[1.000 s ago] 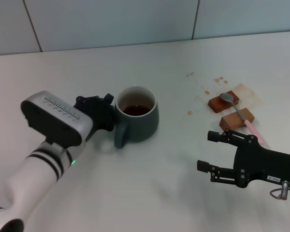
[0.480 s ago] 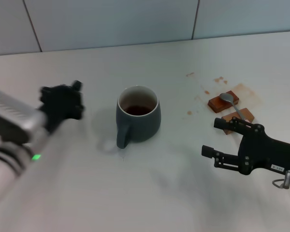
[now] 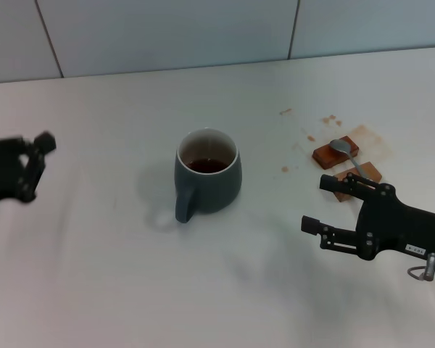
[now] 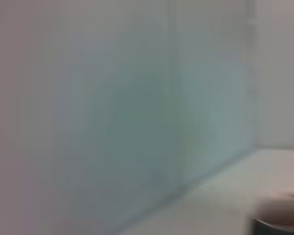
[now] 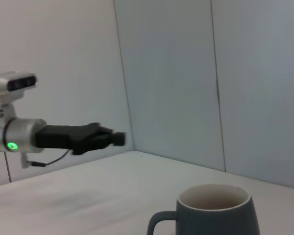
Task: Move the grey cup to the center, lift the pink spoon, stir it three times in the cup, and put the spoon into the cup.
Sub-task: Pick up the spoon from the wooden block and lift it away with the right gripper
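In the middle of the table [image 3: 116, 290] the grey cup [image 3: 206, 172] stands alone. The pink spoon [image 3: 348, 156] is laid across two brown blocks [image 3: 336, 152], just beside the right gripper [image 3: 326, 203], whose fingers are spread wide. The left gripper [image 3: 30, 163], well apart, is seen with fingers closed. The spoon should be pinched gently at its handle and lifted flat.
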{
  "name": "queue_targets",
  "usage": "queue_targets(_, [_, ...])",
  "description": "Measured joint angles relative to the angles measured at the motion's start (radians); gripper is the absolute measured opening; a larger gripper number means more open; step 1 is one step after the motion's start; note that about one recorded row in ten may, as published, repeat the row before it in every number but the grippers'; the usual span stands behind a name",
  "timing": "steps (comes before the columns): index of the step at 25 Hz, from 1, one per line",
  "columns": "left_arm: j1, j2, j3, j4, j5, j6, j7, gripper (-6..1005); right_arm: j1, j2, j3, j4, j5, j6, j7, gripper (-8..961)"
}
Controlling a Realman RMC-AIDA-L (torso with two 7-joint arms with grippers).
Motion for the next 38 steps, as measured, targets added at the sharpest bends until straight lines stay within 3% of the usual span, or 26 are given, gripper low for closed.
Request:
queue_targets(2, [0.026, 0.023, 0.097, 0.04, 0.002, 0.052, -0.069, -2, 0.0, 0.0, 0.0, 0.0, 0.0, 0.0, 0.001, 817])
queue_targets(6, [0.076, 0.048, 0.202, 0.107, 0.003, 0.152, -0.185, -2, 0.0, 0.0, 0.0, 0.0, 0.0, -0.007, 0.003, 817])
queue_targets(10, [0.111, 0.074, 0.219, 0.126, 0.0, 0.255, -0.23, 0, 0.0, 0.0, 0.0, 0.0, 0.0, -0.014, 0.007, 816])
queue_targets(17, [0.134, 0.103, 0.212, 0.13, -0.004, 0.302, -0.25, 7, 0.0, 0.001, 0.0, 0.0, 0.0, -0.022, 0.016, 816])
queue_targets(23, [0.152, 0.098, 0.175, 0.132, -0.005, 0.309, -0.27, 12, -0.004, 0.006, 0.0, 0.0, 0.0, -0.023, 0.017, 817])
queue_targets(25, [0.159, 0.082, 0.146, 0.144, -0.004, 0.303, -0.276, 14, -0.007, 0.006, 0.0, 0.0, 0.0, -0.023, 0.019, 817])
queue_targets(31, [0.165, 0.065, 0.148, 0.178, 0.002, 0.303, -0.269, 180, -0.009, 0.006, 0.0, 0.004, 0.0, -0.023, 0.031, 817])
queue_targets(33, [0.166, 0.064, 0.149, 0.18, 0.003, 0.306, -0.262, 369, -0.009, 0.006, 0.003, 0.014, 0.0, -0.025, 0.035, 817])
queue_targets(38, [0.168, 0.062, 0.145, 0.18, -0.001, 0.313, -0.257, 546, -0.008, 0.0, 0.125, 0.092, 0.001, -0.13, 0.234, 816])
